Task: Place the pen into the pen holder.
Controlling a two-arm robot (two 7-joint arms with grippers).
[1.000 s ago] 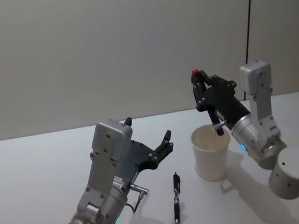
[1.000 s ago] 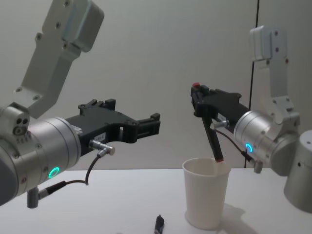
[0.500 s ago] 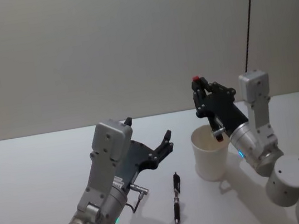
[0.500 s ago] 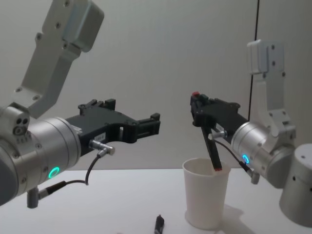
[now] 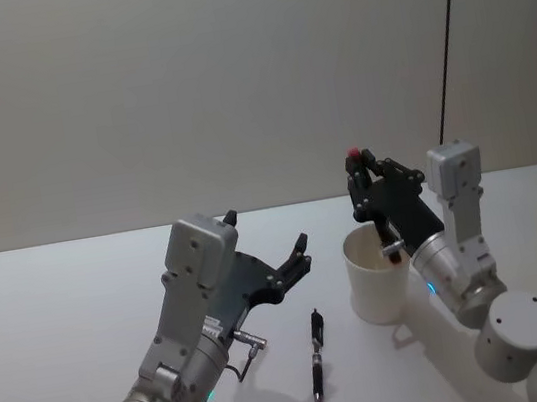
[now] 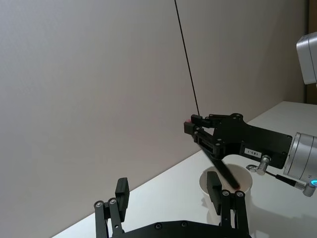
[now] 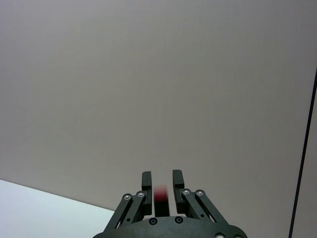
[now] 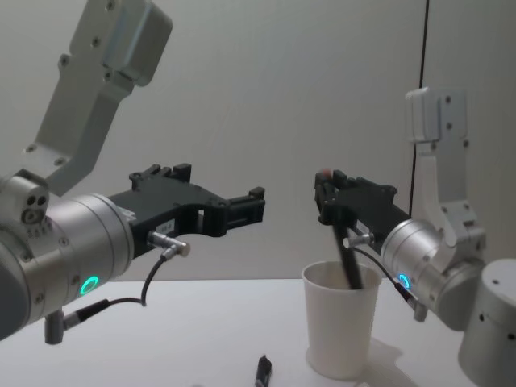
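Head view, from the near edge outward: a second pen (image 5: 317, 355) lies flat on the worktop (image 5: 64, 322), untouched, close to the pen holder (image 5: 377, 286) but apart from it; beside it the left pincer (image 5: 267, 231) hangs over the worktop with its jaws spread and nothing between them, parked where it was a second ago. Beyond stands the pen holder, a white paper cup, upright, and over its far side the right pincer (image 5: 357, 162) has just loosened around the red-capped top of the pen (image 8: 345, 254). The change is on this side: over the last second the right arm has sunk and drawn in towards the cup, so that the pen's lower end, which then sat at rim level, now reaches down past the rim and inside, as the chest view shows; the shaft leans, its cap tilted away from the cup's centre. The right wrist view has the red cap loose between the two fingers (image 7: 146, 179). By my judgement the insertion is nearly done: the fingers are already letting go so the pen drops in, and what remains is to lift clear without nudging the light cup
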